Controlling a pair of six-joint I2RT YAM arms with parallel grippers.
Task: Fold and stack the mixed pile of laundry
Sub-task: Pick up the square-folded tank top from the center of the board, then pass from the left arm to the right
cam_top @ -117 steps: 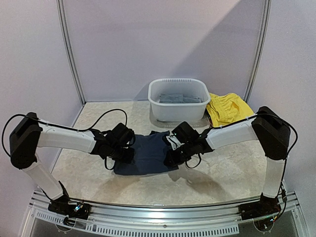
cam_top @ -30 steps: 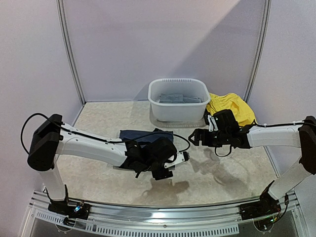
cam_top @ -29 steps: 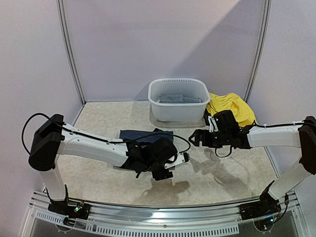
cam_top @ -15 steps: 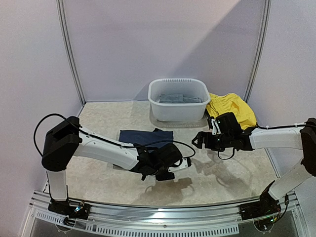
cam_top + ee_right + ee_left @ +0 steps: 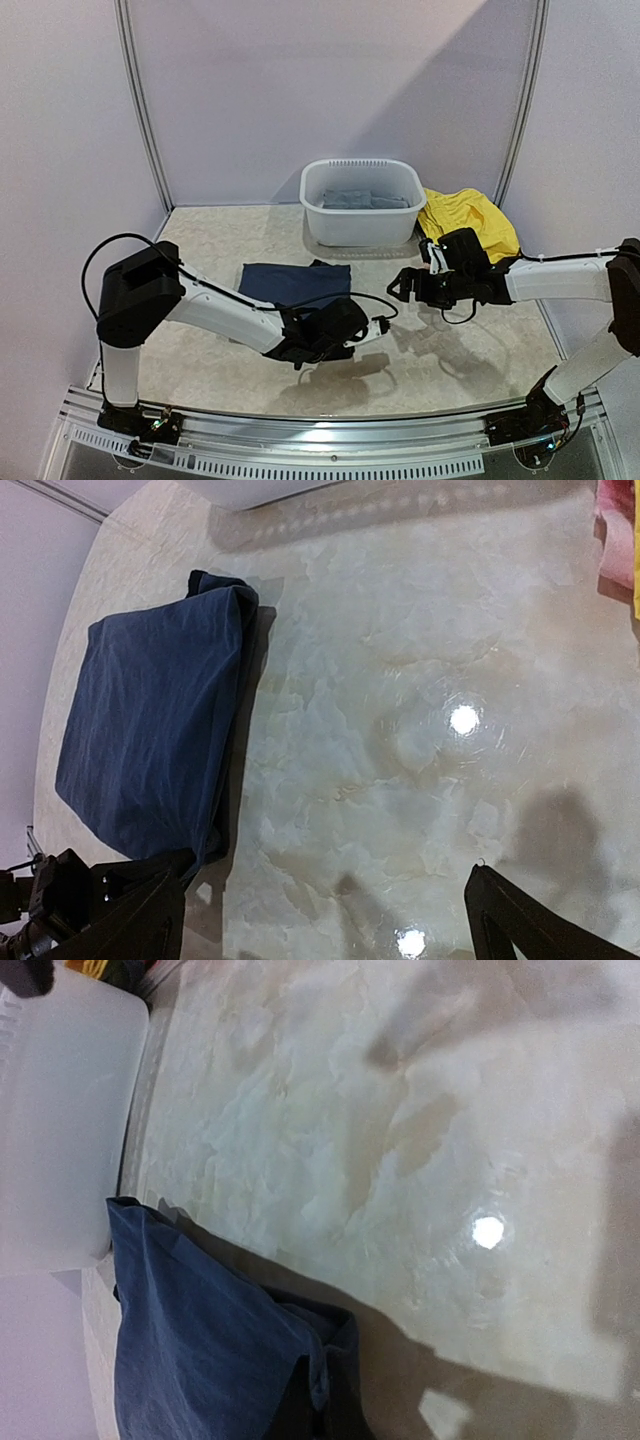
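The navy top lies folded flat on the table, also seen in the right wrist view and the left wrist view. My left gripper grips its near right corner. Its fingers show at the bottom edge of the left wrist view; it is shut, and navy cloth is pinched in it. My right gripper is open over bare table right of the navy top, its fingers wide apart and empty. A yellow garment lies at the back right. A reddish cloth edge shows beside it.
A white plastic basin stands at the back centre with a grey garment inside; its wall is close to the navy top. Pale walls with metal uprights close the table's back and sides.
My left gripper has shut and the left arm has swung right, to the navy top's near right corner. The right gripper has edged slightly right and has opened.
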